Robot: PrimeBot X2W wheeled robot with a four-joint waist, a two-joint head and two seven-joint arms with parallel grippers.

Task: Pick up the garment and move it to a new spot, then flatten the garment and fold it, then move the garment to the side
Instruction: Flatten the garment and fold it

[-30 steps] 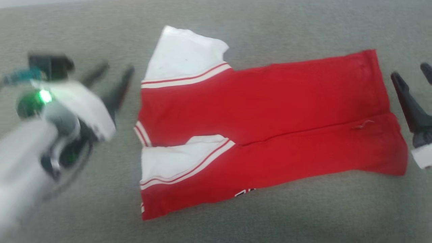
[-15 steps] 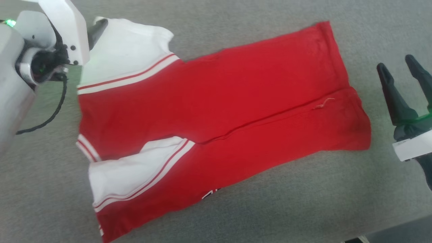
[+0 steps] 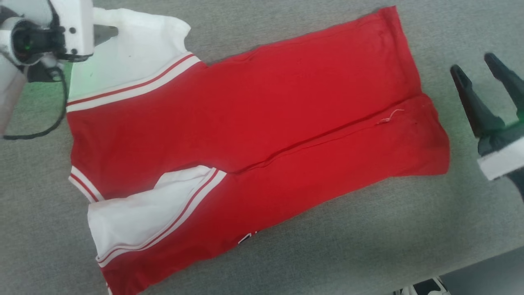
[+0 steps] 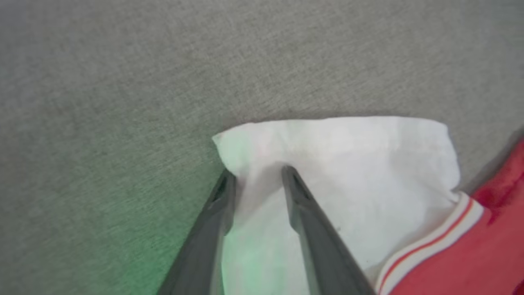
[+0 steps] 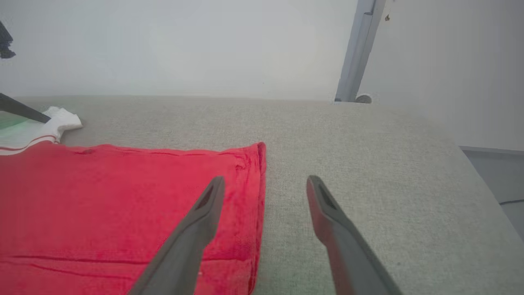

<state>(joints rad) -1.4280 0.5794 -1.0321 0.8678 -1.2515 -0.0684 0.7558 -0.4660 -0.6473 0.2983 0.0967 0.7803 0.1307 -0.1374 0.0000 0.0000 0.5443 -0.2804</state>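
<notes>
The garment [image 3: 254, 123], a red jersey with white sleeves and red-white stripe trim, lies spread flat on the grey surface [image 3: 368, 246], folded lengthwise. A sliver of white-edged lettering [image 3: 245, 237] peeks out at its near edge. My left gripper [image 3: 110, 32] hovers at the far left sleeve [image 3: 135, 53]. In the left wrist view that gripper [image 4: 257, 174] is open, its tips straddling the corner of the white sleeve [image 4: 348, 164]. My right gripper [image 3: 474, 63] stands open just right of the red hem [image 3: 430, 135]. The right wrist view shows it [image 5: 265, 180] above the hem's corner [image 5: 256, 172].
The grey surface's edge [image 3: 470, 264] runs across the lower right, with dark floor [image 3: 499, 274] beyond. A black cable [image 3: 49, 127] loops from my left wrist. A pale wall and a metal post [image 5: 356, 53] stand behind the surface.
The head camera has shifted. My left gripper went from beside the garment's left side to the far white sleeve's corner. The right gripper stays open by the hem.
</notes>
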